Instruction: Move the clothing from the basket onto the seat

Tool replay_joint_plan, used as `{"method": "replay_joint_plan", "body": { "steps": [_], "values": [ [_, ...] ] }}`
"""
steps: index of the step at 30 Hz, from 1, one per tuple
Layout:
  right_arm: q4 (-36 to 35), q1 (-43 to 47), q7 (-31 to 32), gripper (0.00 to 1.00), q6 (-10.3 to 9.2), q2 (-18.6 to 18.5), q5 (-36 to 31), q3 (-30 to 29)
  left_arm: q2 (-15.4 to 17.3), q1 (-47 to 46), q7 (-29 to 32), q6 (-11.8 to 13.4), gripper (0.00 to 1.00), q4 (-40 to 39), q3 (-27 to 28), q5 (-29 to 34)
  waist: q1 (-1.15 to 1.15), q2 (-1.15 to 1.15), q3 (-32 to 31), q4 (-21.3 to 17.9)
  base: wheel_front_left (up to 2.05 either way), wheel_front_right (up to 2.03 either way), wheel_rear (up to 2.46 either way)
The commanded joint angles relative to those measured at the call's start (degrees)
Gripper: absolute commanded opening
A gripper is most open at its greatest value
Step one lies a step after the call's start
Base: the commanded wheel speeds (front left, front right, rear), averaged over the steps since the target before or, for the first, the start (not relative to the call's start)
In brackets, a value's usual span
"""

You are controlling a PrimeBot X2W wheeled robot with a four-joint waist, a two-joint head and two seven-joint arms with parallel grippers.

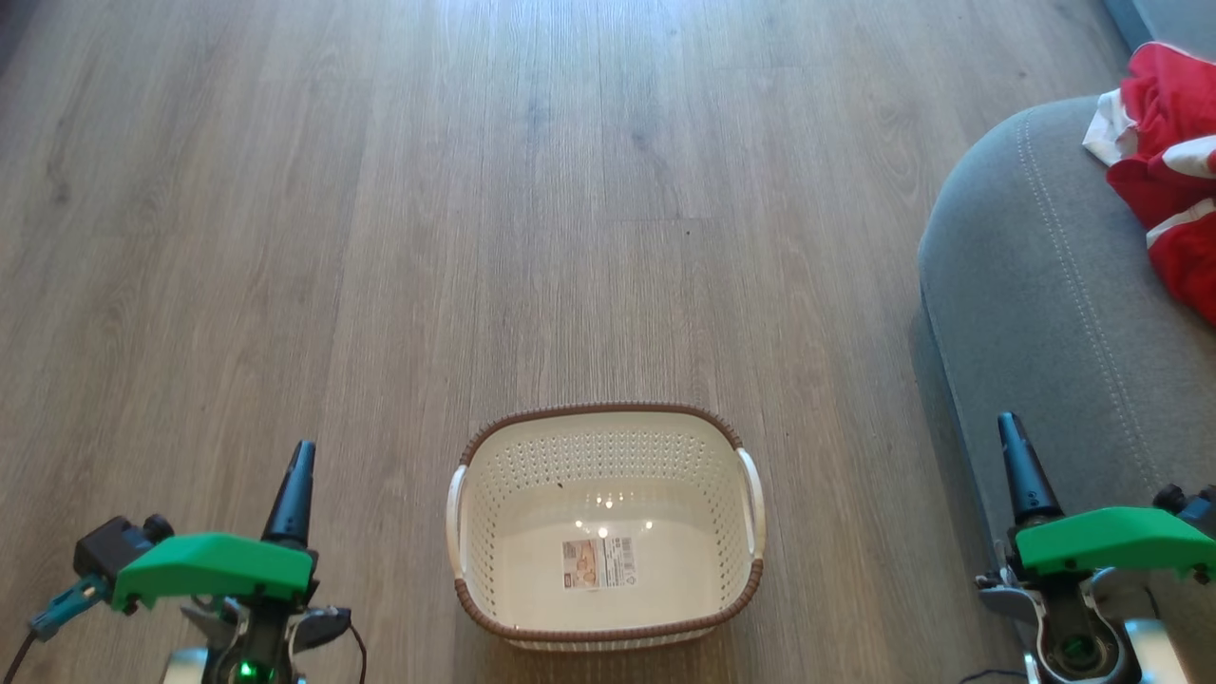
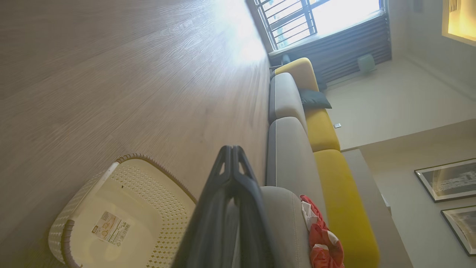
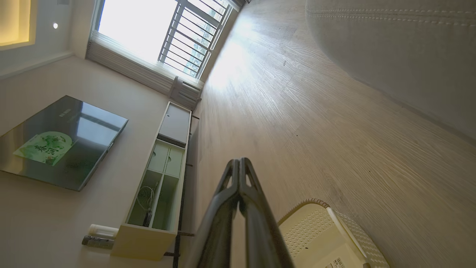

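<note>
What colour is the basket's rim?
Brown, woven-look rim on the cream basket; clearest in the head view.

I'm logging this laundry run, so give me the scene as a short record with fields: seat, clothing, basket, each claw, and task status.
seat: large grey fabric-upholstered cushion, on the robot's right
clothing: red fabric garment with white stripes, crumpled on the cushion
basket: oval cream plastic basket with brown woven-look rim, on the wood-look floor between the arms; no clothing inside, just a paper label
left claw: shut, holding nothing, left of the basket
right claw: shut, holding nothing, by the cushion's edge
status: clothing not yet moved
</note>
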Motion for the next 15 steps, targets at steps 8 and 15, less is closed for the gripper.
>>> {"method": "replay_joint_plan", "body": {
  "steps": [8, 15],
  "values": [
    [-2.73, -2.06, 1.63, 0.0, 0.0, -0.26, 6.67, 0.62, 0.16, -1.18, 1.43, -0.86, 0.0, -2.82, 2.29, -5.52, 0.0, 0.0, -0.23, -0.1, 0.0, 0.0, 0.0],
    [-3.04, -2.1, 2.8, 0.0, -0.01, -0.26, 11.83, 0.57, 0.04, -1.1, 2.58, -1.25, 0.0, -3.5, 2.91, -9.8, 0.0, 0.0, -0.43, -0.2, 0.0, 0.0, 0.0]
  ]
}}
